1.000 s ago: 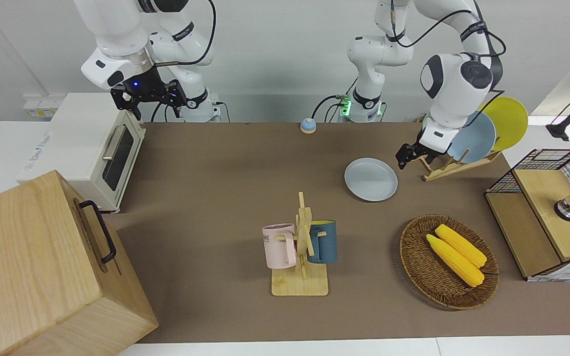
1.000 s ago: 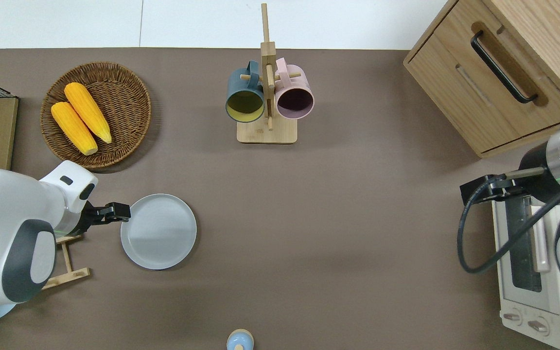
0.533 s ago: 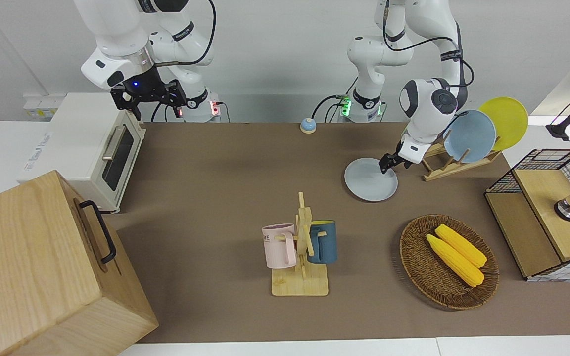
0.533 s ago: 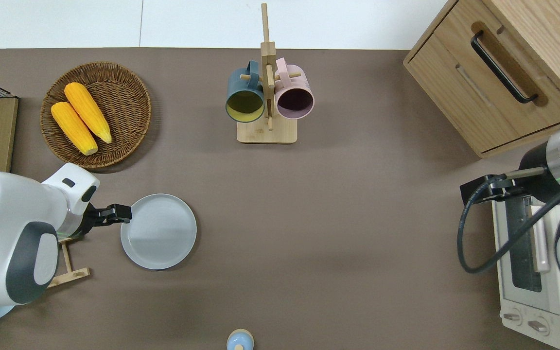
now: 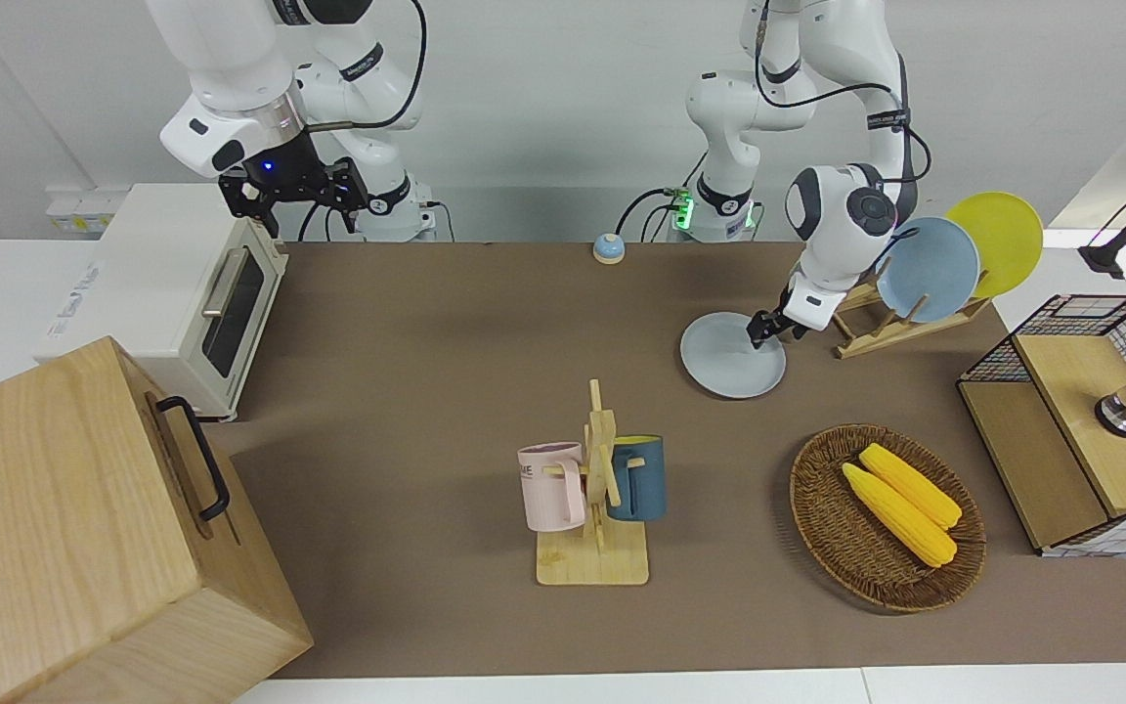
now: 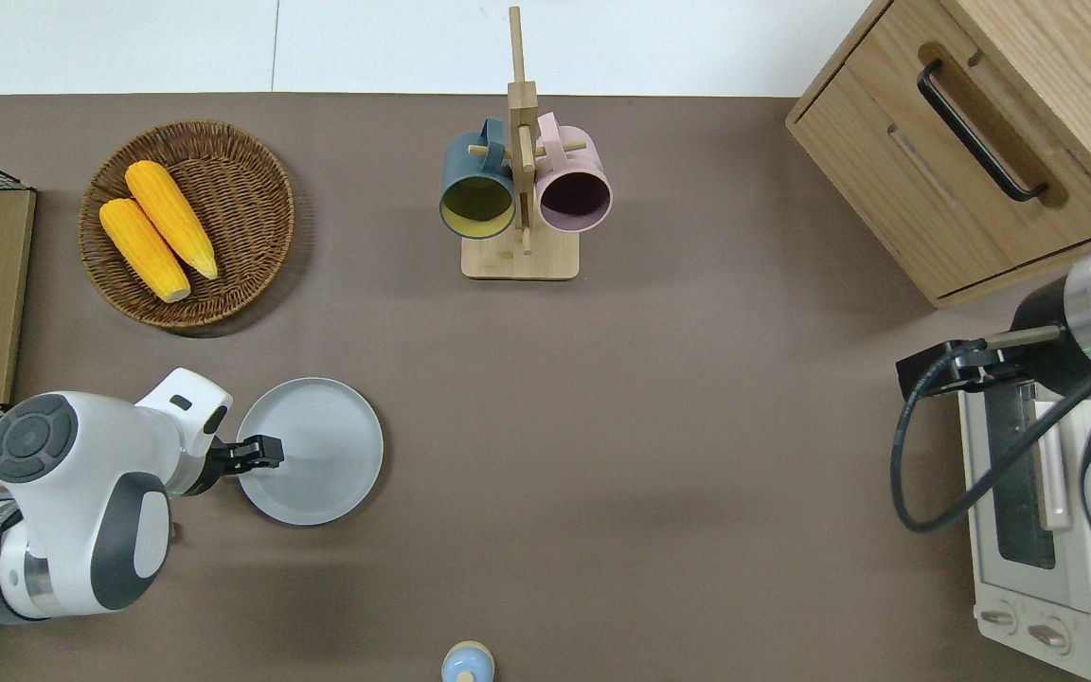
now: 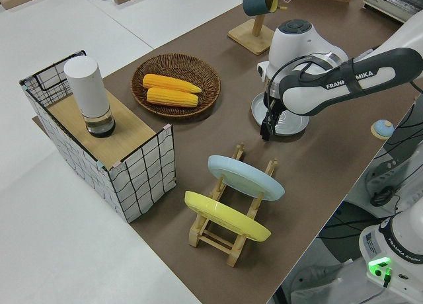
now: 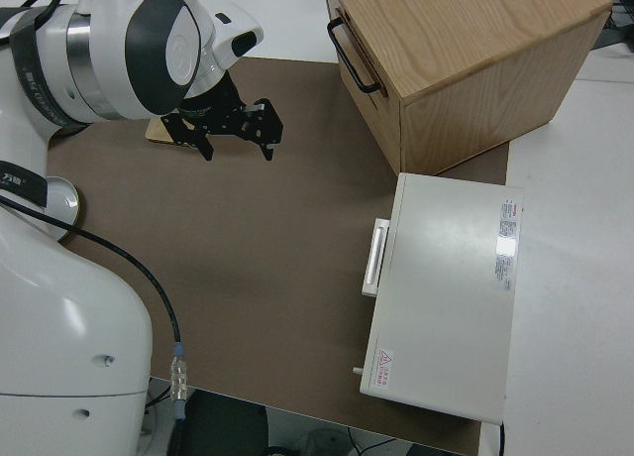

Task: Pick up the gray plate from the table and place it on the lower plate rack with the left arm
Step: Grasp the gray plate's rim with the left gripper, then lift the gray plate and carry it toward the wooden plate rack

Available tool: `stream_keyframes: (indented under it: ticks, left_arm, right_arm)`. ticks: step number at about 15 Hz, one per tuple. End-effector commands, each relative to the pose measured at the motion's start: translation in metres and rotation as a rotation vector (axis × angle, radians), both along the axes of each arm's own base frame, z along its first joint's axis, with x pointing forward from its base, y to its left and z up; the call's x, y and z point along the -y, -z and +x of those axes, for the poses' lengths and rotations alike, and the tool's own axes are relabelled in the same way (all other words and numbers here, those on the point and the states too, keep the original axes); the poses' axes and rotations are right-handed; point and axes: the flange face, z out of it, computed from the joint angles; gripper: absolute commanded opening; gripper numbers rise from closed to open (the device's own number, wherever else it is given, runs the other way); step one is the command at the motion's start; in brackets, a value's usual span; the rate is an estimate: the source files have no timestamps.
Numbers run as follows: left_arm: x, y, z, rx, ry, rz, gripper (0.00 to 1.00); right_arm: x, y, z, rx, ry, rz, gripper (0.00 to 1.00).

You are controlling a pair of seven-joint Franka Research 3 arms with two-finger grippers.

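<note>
Left tool [image 6: 266,453] now lower, over gray plate's [image 6: 318,450] rack-side rim; finger spread unclear.

Round gray plate [image 6: 323,450] lies flat on the table [image 6: 659,398].

Both arms are glossy white, built of rounded jointed segments. The left arm [image 6: 81,493] has dark gray round joint caps, a gray panel along its forearm, black lettering reading FRANKA EMIKA on one link, and a slim black cable running along its upper links. Its base carries a green light. The right arm [image 5: 231,108] has a silver wrist ring, a small blue light, a black angular gripper [image 8: 233,127] and a thick black cable looping from the wrist.
</note>
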Motion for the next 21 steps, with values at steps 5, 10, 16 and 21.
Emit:
stream_keyframes:
  ticks: [5, 10, 16, 21]
  left_arm:
    - [0.002, 0.005, -0.003, 0.004, -0.030, -0.018, 0.00]
    - [0.002, 0.004, -0.003, 0.006, -0.029, -0.018, 0.00]
    - [0.002, -0.005, 0.000, 0.019, -0.016, -0.022, 0.00]
    - [0.001, -0.061, 0.023, -0.029, -0.009, -0.036, 0.00]
  right_arm:
    - [0.002, -0.004, -0.002, 0.000, 0.014, -0.007, 0.983]
    - [0.002, -0.004, -0.002, 0.001, 0.014, -0.009, 0.983]
    - [0.002, -0.004, -0.002, 0.000, 0.014, -0.007, 0.983]
    - [0.002, -0.004, -0.002, 0.000, 0.014, -0.007, 0.983]
